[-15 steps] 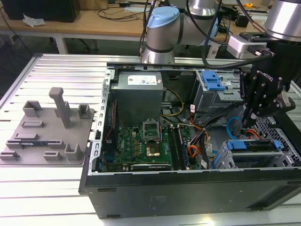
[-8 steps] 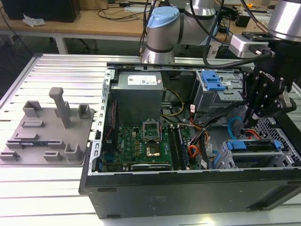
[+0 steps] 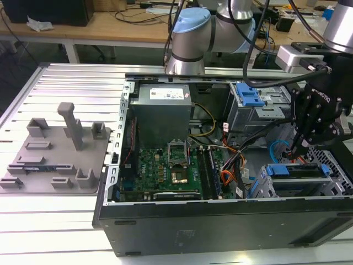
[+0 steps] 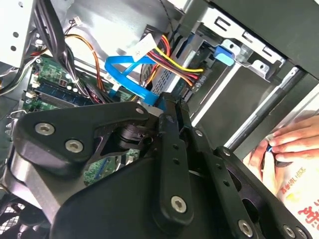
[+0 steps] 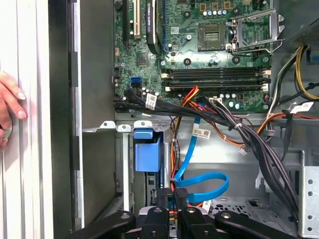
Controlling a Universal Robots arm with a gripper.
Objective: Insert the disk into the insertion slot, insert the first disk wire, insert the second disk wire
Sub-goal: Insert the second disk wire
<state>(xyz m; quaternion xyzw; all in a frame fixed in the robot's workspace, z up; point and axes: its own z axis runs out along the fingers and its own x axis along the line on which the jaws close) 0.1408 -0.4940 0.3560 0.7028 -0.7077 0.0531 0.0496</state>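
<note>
Workbench with a ribbed metal top, and sitting on it is an open computer case with a grey plastic parts holder off to the exterior view's left. Inside the case the disk, in its blue frame, already sits in the insertion slot near the case's front corner at the exterior view's right. The gripper hangs right above the back end of that disk, fingers drawn in close together, tips down among the cables; can't really tell if it's actually pinching one. In the first wrist view the blue wire loops just past the fingertips, with the orange-red bundle running right beside it. A person's hands are beyond the case's edge, well away from the tool.
</note>
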